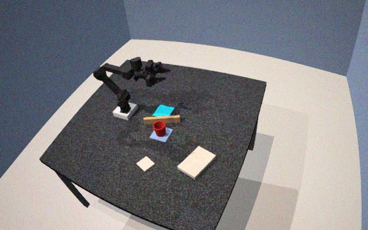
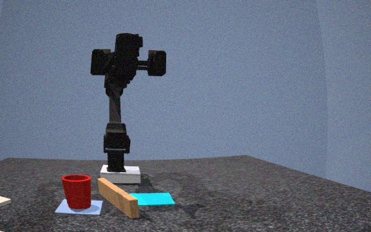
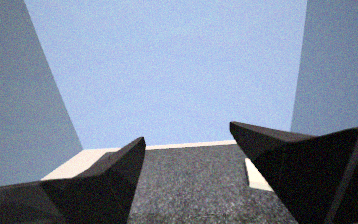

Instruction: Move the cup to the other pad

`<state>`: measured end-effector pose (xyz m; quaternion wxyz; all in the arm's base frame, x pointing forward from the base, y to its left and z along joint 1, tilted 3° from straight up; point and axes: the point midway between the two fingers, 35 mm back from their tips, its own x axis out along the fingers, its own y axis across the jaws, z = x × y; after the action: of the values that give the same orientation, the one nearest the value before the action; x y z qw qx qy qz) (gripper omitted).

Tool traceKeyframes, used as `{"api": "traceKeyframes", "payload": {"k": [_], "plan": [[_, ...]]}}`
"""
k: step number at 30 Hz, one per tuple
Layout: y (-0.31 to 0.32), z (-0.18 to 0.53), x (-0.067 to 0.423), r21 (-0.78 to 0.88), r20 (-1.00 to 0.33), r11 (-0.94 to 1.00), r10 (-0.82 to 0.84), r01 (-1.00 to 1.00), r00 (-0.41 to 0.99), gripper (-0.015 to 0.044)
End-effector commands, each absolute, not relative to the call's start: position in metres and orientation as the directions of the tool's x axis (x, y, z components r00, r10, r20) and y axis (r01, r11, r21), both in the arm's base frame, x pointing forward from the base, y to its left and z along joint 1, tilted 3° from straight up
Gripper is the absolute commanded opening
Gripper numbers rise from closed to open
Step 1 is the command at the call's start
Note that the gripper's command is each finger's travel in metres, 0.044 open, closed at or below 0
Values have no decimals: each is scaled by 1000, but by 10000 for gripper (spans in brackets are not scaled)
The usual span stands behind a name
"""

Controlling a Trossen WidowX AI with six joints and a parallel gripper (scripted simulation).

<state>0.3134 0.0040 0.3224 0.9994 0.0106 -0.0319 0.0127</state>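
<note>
High above the bench [image 1: 203,96], the gripper [image 1: 162,74] hangs released, its fingers spread wide with nothing between them; the wrist view shows only dark speckled bench top and blue wall in the gap. On the exterior view, from left to right: the red cup [image 2: 76,191] stands upright on a pale blue pad [image 2: 79,207], then a wooden bar [image 2: 118,197] lies on the bench, then the cyan pad [image 2: 152,198] lies flat just beyond it. The marbles cannot be seen inside the cup.
</note>
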Motion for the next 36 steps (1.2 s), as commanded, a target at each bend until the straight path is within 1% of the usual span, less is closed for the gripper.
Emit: {"api": "traceKeyframes", "payload": {"k": [1,2,3,5,7,9,10,12,14,16,18,20,22,36], "plan": [[3,320,315,33,50,999,20,-22,999,374],[-2,313,320,71,6,997,5,-6,1000,348],[-9,301,328,133,-66,991,-19,27,998,321],[-29,270,342,273,-240,952,-75,141,968,269],[-48,239,349,384,-407,876,-122,291,905,216],[-64,209,350,451,-564,772,-144,449,813,164],[-71,195,349,466,-636,710,-146,528,758,148],[-84,169,341,460,-765,564,-140,686,629,148],[-96,146,328,404,-869,394,-117,826,481,148],[-105,127,313,300,-944,209,-76,931,321,148],[-112,113,295,156,-988,20,-16,988,157,148],[-116,107,282,50,-998,-97,30,994,53,148],[-120,106,277,36,-999,-111,36,993,40,148],[-120,95,278,36,-999,-111,36,993,40,148]]}}
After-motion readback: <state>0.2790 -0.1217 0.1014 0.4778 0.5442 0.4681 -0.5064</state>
